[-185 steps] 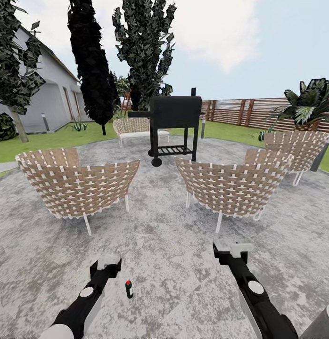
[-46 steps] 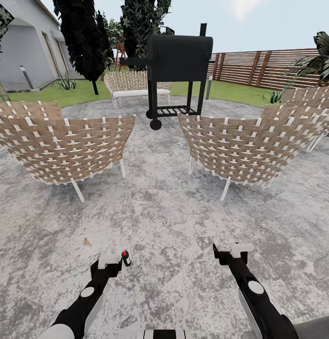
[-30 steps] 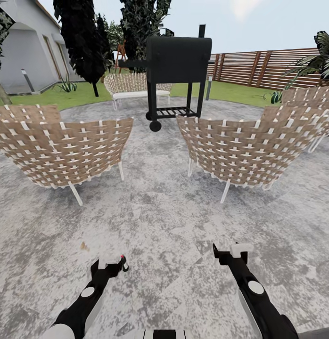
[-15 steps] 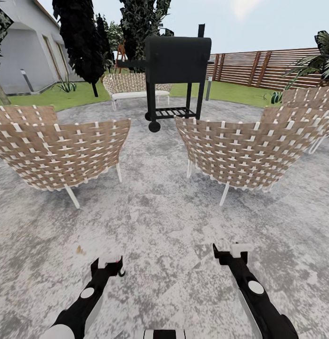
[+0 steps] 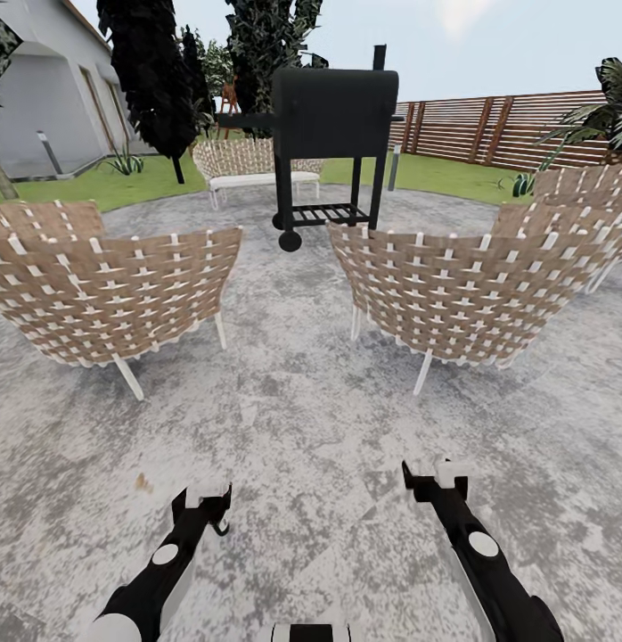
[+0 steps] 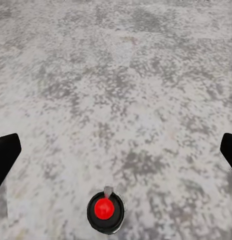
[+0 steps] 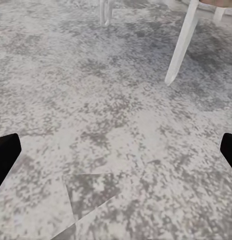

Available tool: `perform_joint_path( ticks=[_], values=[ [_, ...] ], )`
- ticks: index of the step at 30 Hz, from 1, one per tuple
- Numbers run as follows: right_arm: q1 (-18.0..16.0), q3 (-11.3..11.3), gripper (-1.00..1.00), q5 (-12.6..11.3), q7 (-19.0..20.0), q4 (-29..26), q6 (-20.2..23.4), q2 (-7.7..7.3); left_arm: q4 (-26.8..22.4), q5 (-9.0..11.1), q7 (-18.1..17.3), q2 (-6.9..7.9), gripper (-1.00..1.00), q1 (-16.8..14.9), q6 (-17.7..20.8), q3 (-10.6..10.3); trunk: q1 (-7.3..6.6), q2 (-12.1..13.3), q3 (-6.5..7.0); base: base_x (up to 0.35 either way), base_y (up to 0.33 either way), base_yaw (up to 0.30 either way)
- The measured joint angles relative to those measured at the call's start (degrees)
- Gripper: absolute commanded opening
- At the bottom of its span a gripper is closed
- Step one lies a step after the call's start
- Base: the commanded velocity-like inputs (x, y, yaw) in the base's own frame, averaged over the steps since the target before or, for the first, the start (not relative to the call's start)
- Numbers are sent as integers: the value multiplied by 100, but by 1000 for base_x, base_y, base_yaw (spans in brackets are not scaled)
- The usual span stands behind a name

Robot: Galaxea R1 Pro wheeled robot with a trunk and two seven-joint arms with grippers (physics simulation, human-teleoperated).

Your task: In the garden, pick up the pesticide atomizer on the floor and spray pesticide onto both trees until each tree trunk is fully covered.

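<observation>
The pesticide atomizer, a small black bottle with a red cap, stands upright on the grey stone paving, seen from above in the left wrist view. My left gripper hangs above it, open, with the bottle lying off the line between the fingers. In the head view the left gripper covers almost all of the bottle. My right gripper is open over bare paving. A leaning grey-brown tree trunk shows at the far left edge, on the lawn. No mist shows.
Two woven chairs stand ahead on the patio, with a gap between them. A black grill and a bench lie beyond. A narrow black-leaved tree, the house and the slat fence lie further back.
The whole view has shifted as the robot moved, and the chairs sit a little lower left. The atomizer's red cap, beside the left gripper a second ago, is now hidden under it.
</observation>
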Motion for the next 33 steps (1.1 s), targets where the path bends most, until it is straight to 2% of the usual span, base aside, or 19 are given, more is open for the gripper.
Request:
perform_joint_path(
  ticks=[9,18,30,33],
  values=[
    [0,0,100,0,0,0,0,0,0,0,0,0,100,8,-3,0,0,0,0,75,-54,0],
    [0,0,100,0,0,0,0,0,0,0,-1,0,100,8,0,1,0,0,0,1,-166,0],
    [0,0,100,0,0,0,0,0,0,0,-1,5,100,1,6,-22,0,0,0,0,-11,0],
    [0,0,100,0,0,0,0,0,0,3,-1,8,100,3,8,-25,8,-4,-66,0,0,0]
  ],
)
